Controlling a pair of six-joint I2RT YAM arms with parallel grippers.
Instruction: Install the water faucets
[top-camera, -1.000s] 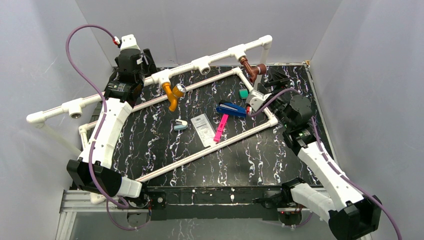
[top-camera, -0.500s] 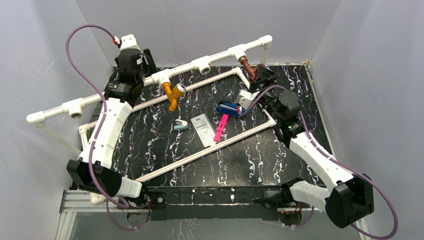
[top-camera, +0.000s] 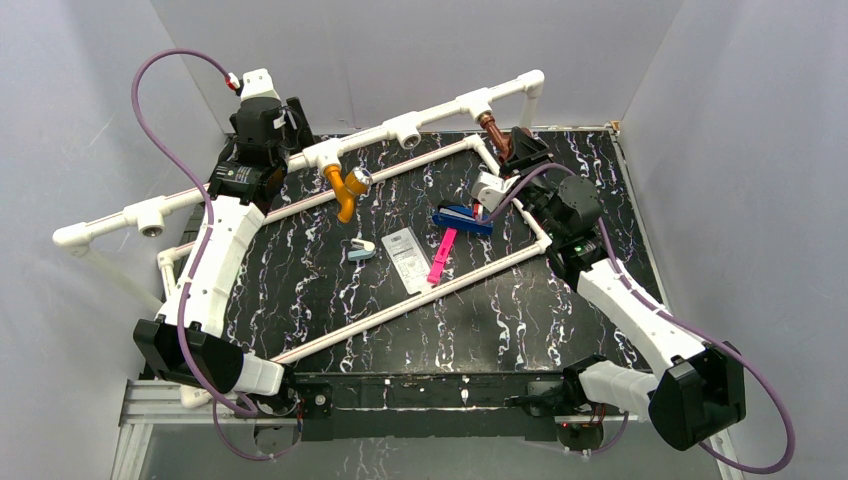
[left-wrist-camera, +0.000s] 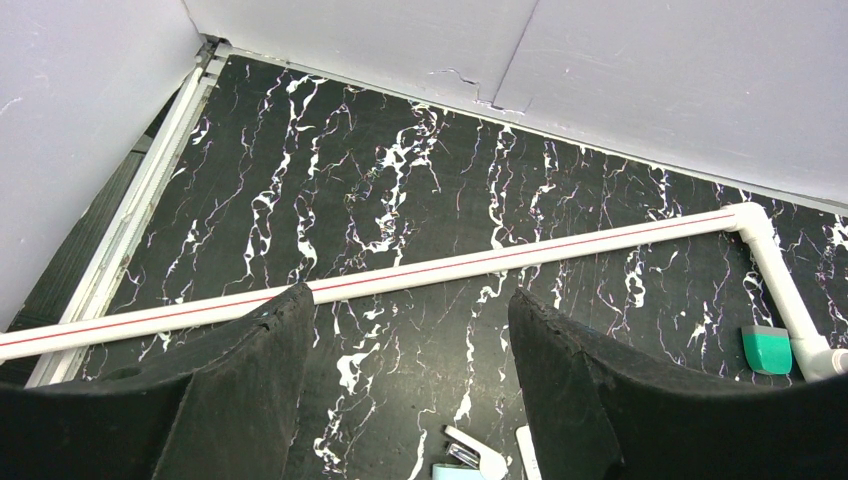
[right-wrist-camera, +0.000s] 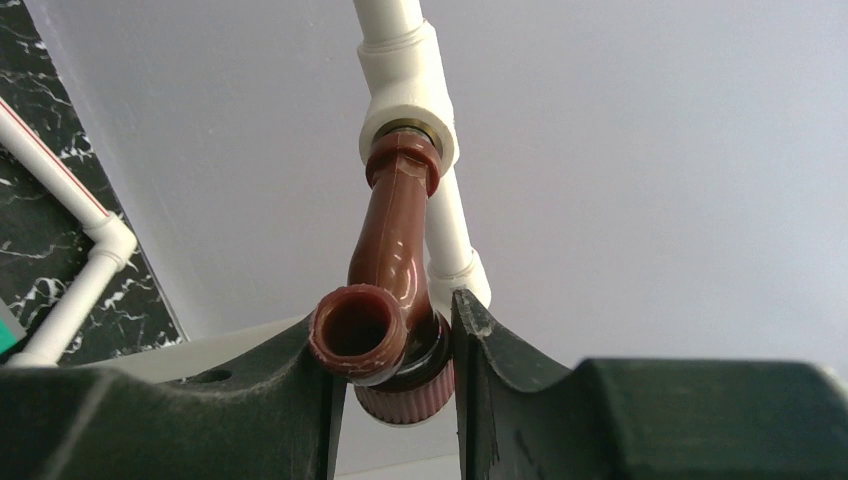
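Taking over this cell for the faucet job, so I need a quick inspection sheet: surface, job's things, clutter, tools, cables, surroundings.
Surface: black marbled table carrying a white pipe frame.
Job's things: orange faucet and brown faucet each hang from the frame's raised rail.
Clutter: blue stapler, pink strip, white card, green block.
Tools: left tool open, empty; right tool closed on the brown faucet.
Cables: purple cables loop off both arms.
Surroundings: grey walls; nothing else seen.

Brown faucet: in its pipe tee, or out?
In. In the right wrist view the brown faucet has its collar seated in the white tee, and the right gripper is shut on its lower end.
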